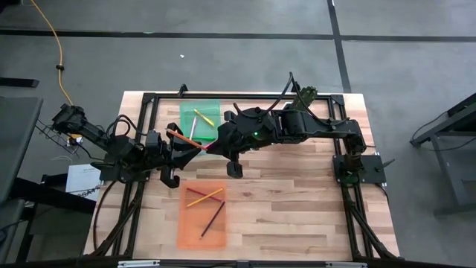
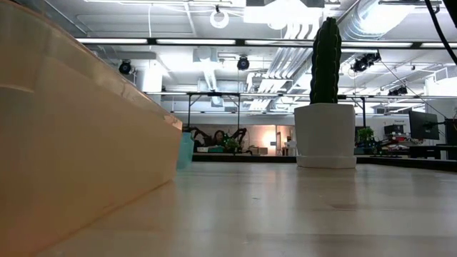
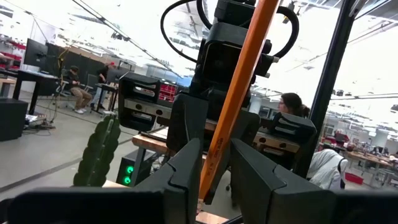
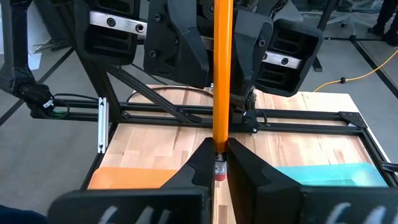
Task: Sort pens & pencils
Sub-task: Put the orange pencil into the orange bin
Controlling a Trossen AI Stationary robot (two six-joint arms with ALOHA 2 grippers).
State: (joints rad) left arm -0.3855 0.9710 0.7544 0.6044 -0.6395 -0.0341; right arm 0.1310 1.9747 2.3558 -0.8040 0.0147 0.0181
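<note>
Both tools are at one orange pencil (image 4: pixel 222 68) mid-air: right tool (image 4: pixel 219 163) clamped on its eraser end, left tool (image 3: pixel 214 163) part open around the shaft. A mistimed release could drop it onto the desk (image 1: pixel 297 216).

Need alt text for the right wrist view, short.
An orange pencil stands between the right gripper's shut fingers, clamped at its eraser end, with the left gripper part open around it farther up. Below lie the wooden table, an orange tray and a green tray.

Overhead camera: whole pale wooden desk (image 1: pixel 297 216). Low camera: desk-level, facing room. Wrist cameras: close, facing each other, sharing slim orange pencil (image 4: pixel 222 68).
</note>
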